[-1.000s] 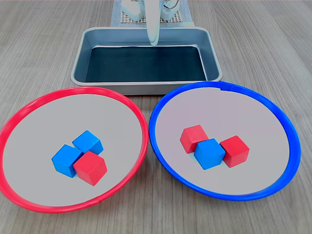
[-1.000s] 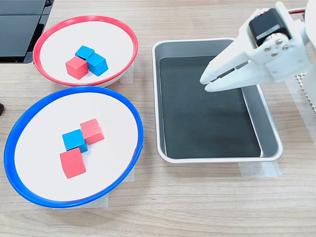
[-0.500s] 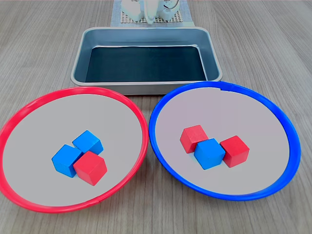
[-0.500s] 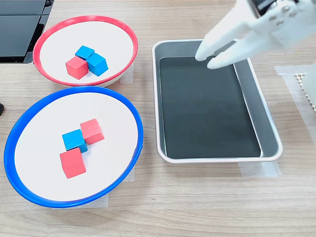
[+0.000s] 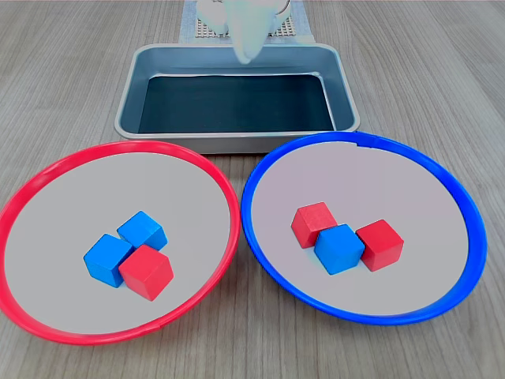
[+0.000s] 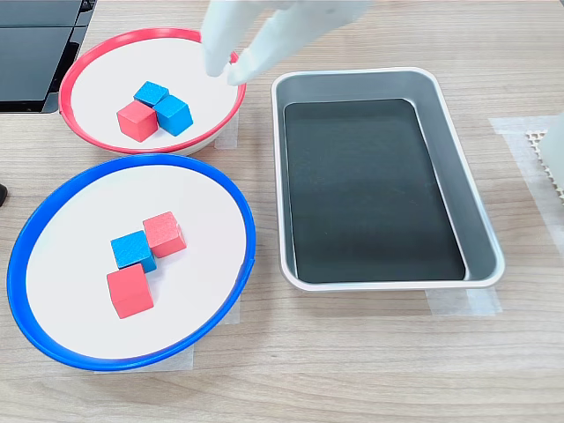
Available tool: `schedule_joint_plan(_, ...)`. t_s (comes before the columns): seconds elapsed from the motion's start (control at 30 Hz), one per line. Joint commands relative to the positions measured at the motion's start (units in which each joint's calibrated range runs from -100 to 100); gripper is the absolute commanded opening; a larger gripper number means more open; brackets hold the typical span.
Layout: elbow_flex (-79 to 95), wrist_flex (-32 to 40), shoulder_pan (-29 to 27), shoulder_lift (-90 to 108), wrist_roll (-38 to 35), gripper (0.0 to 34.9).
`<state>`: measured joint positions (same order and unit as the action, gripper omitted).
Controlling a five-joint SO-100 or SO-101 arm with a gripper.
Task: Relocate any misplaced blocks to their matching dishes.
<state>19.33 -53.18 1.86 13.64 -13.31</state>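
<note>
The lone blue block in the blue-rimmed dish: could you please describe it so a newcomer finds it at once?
In the first exterior view, find the blue-rimmed dish on the right. Three cubes cluster inside; the blue block sits between two red ones, the only blue cube there.

Text: none can be read.
Labels or brands: none can be seen.
Numbers or signs: none can be read.

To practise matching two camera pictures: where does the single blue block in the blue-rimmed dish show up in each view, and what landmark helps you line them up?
First exterior view: the blue block lies right of centre, low, between two red blocks.
Second exterior view: it lies lower left, again between them.
Shared landmark: the grey metal tray.
</note>
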Motion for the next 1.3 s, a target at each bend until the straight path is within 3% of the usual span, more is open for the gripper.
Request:
schedule_joint_plan(0.0, -10.5, 1.1, -1.1, -8.3, -3.4, 0.4)
schedule_joint_plan(0.27, -11.8, 0.4, -5.0, -14.3, -15.4, 0.4)
schedule_joint_plan(0.43, -18.8, -3.3, -8.4, -20.6, -22.2, 3.1)
schedule_joint_plan(0.5, -23.1, -4.8, -9.9, -24.3, -24.1, 8.0)
schedule_joint_plan(0.57, -26.4, -5.5, -10.8, -27.2, -25.0, 11.3)
schedule_joint_plan(0.63, -29.0, -5.5, -11.4, -29.5, -25.7, 12.6)
schedule_joint_plan(1.27, -39.5, -4.1, -13.7, -41.3, -30.3, 17.1)
